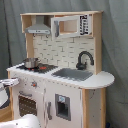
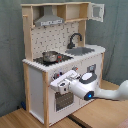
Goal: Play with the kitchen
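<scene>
the kitchen [image 2: 62, 60] stands upright on a wooden floor [image 2: 20, 119] before a grey curtain [image 2: 11, 50], and in the second exterior view the arm reaches in from the second exterior view's right with its tool [image 2: 61, 86] pressed close against the front panel, just above the oven door [image 2: 63, 101] and at the row of knobs [image 2: 76, 69]. the step in hand looks like working one of the knobs; whether the tool is wide or narrow i cannot tell, as its tips merge with the white panel. the next move probably calls for a steady turn of the knob. a small steel pot [image 1: 30, 63] sits on the hob [image 1: 41, 67], the black faucet [image 1: 84, 59] stands behind the sink [image 1: 73, 74], the grey hood [image 1: 39, 30] hangs above; none of these blocks the front.
</scene>
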Tool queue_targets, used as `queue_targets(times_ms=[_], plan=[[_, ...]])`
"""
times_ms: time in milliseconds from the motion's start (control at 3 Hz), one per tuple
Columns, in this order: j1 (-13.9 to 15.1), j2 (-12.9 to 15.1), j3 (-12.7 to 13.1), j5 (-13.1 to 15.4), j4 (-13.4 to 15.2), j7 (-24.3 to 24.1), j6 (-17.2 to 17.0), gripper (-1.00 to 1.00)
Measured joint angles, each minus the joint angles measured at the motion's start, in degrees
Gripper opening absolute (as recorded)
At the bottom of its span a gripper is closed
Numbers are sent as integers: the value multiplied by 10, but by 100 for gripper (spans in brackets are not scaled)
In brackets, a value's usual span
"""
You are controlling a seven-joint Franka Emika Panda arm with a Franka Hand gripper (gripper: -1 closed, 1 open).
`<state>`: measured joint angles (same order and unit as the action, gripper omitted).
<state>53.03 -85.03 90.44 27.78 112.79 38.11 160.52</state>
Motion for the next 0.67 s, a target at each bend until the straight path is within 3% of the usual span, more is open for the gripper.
queue_targets(times_ms=[333,667], plan=[[0,0,0,0,0,-2,0,100],[0,1,1,-3,0,-61,0,100]])
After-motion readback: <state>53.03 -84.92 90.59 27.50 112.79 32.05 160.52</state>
